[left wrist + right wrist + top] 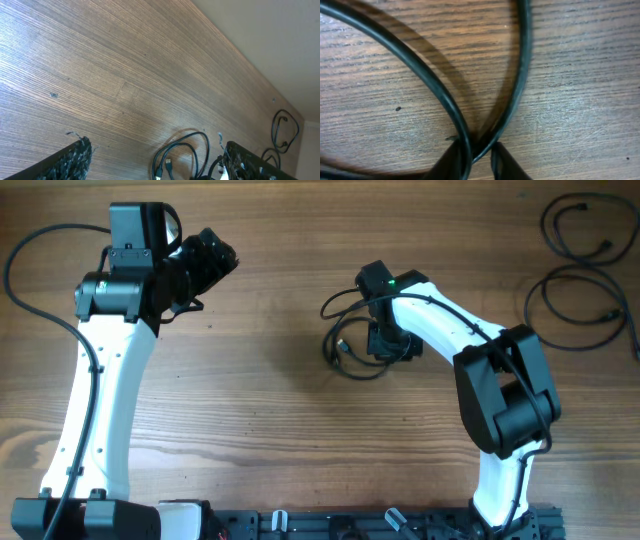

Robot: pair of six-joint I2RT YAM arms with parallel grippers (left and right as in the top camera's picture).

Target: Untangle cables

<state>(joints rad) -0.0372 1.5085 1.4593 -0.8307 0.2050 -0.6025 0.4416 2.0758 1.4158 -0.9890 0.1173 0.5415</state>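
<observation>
One thin black cable lies in loose loops at the table's centre, two small plugs inside the loop. My right gripper is down on it. In the right wrist view its fingers are closed around two crossing strands of this cable. My left gripper is raised at the upper left, open and empty. The left wrist view shows its spread fingers with the centre cable far below. Two more black cables lie as separate loops at the far right.
The wooden table carries nothing else. The far-right cable loops show in the left wrist view near the table's edge. A black rail with the arm bases runs along the front edge.
</observation>
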